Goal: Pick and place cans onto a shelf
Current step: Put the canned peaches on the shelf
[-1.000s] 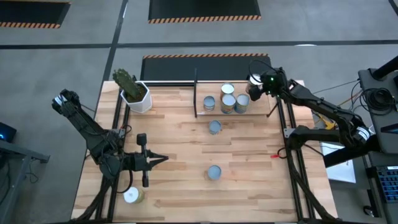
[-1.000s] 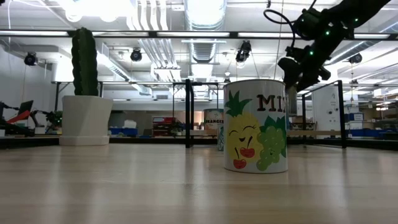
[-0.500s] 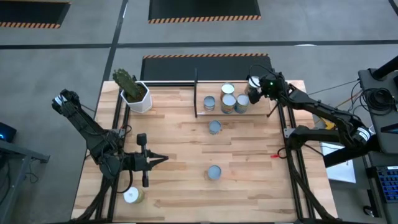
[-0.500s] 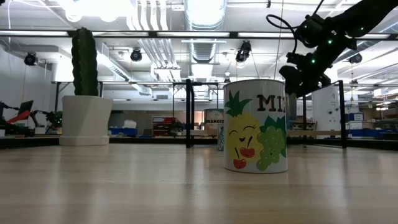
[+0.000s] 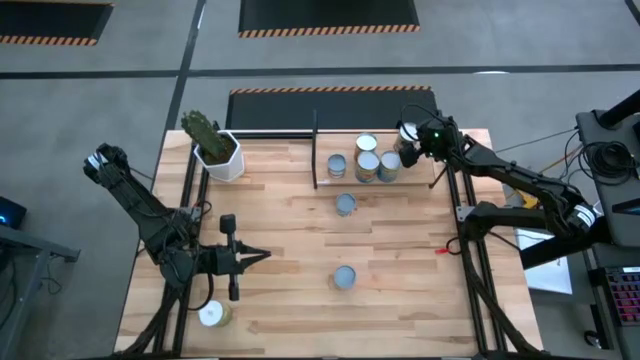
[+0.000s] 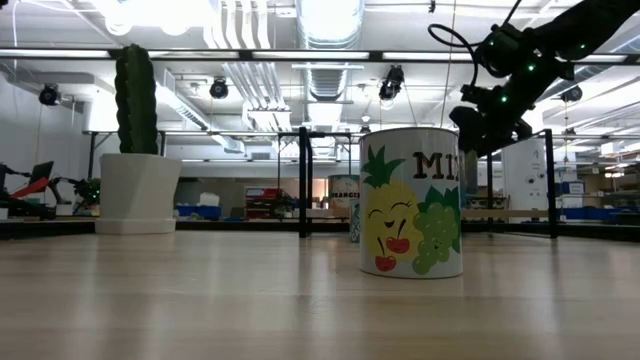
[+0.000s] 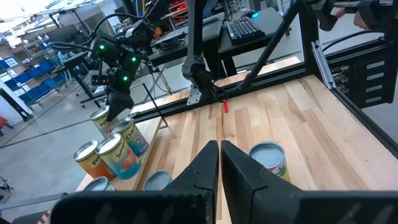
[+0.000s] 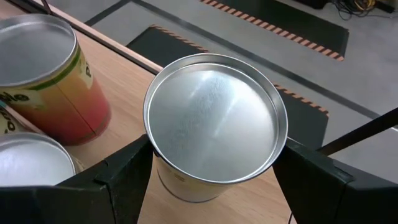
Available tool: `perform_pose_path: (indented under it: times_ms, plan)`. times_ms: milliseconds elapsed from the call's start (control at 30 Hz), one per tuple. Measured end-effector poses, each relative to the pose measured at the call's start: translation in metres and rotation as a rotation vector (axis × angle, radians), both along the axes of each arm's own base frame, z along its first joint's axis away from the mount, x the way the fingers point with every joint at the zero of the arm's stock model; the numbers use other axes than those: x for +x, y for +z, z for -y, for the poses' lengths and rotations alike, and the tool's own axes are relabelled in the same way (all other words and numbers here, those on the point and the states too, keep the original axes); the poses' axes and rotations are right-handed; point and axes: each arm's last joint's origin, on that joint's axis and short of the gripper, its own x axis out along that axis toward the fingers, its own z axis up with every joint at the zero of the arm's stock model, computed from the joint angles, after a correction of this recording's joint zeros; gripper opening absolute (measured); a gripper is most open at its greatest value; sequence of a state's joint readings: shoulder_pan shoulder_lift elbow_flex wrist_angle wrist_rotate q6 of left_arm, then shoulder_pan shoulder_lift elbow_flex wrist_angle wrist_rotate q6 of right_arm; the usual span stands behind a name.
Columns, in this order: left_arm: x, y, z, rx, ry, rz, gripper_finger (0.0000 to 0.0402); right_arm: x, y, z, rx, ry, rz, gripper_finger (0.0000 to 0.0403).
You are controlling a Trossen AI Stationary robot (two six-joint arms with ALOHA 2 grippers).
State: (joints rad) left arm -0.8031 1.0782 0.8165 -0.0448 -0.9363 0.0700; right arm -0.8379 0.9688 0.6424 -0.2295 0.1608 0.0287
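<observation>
My right gripper point(image 5: 408, 136) is over the far right end of the shelf point(image 5: 424, 174), part open around a can with a silvery top point(image 8: 214, 127). Four more cans point(image 5: 367, 165) stand on their bases on the shelf board to its left. Another two cans point(image 5: 345, 204) point(image 5: 344, 277) stand on the table in front of the shelf. One more point(image 5: 210, 315) stands by the left arm's base. My left gripper point(image 5: 265, 255) is shut on nothing at the near left, pointing toward the table's middle. My right gripper pinches the can's side wall just under its top rim point(image 8: 151, 149), one finger point(image 8: 124, 180) on each side. The fingers slant down from the table's right side. The can stays upright; whether its base rests on the shelf board I cannot tell.
A white hexagonal pot with a cactus point(image 5: 218, 152) stands at the table's far left. The shelf's black posts point(image 5: 315, 150) rise at its left end, and another post point(image 7: 155, 106) stands close to my right gripper. Bare tabletop point(image 5: 290, 225) lies between the arms.
My right gripper has sunk a little toward the shelf board with the can held upright, and is still moving slowly.
</observation>
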Motion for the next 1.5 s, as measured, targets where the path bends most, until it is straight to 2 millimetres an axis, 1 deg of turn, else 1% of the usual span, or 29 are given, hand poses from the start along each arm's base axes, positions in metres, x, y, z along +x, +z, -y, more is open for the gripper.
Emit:
perform_pose_path:
  times_ms: [400,767,833,1000,1100,1167,1233,1367,1500]
  plan:
    - [0.000,0.000,0.000,0.003,-0.001,0.000,0.0000,-0.001,-0.005,-0.001,-0.011,0.040,-0.060,0.0290]
    - [0.000,0.000,0.000,0.001,-0.001,0.002,0.0000,-0.001,-0.006,-0.001,-0.031,0.072,-0.094,0.0290]
    - [0.000,0.000,0.000,0.001,-0.001,0.002,0.0000,0.000,-0.003,0.000,-0.048,0.070,-0.080,0.0290]
    - [0.000,0.001,0.000,0.013,-0.004,0.005,0.0000,0.006,0.019,0.006,-0.117,0.099,-0.036,0.0290]
    - [0.000,0.002,0.000,0.016,-0.005,0.009,0.0000,0.012,0.024,0.009,-0.093,0.182,0.001,0.0290]
    - [0.001,0.002,0.000,0.020,-0.006,0.012,0.0000,0.019,0.025,0.014,-0.073,0.237,0.015,0.0290]
    - [0.001,0.002,0.000,0.022,-0.007,0.014,0.0000,0.025,0.022,0.020,-0.066,0.253,-0.004,0.0290]
    - [0.001,0.003,0.001,0.015,-0.007,0.022,0.0000,0.034,0.009,0.031,-0.035,0.290,-0.076,0.0290]
    - [0.001,0.004,0.001,0.019,-0.009,0.023,0.0000,0.041,0.003,0.038,-0.027,0.309,-0.103,0.0290]
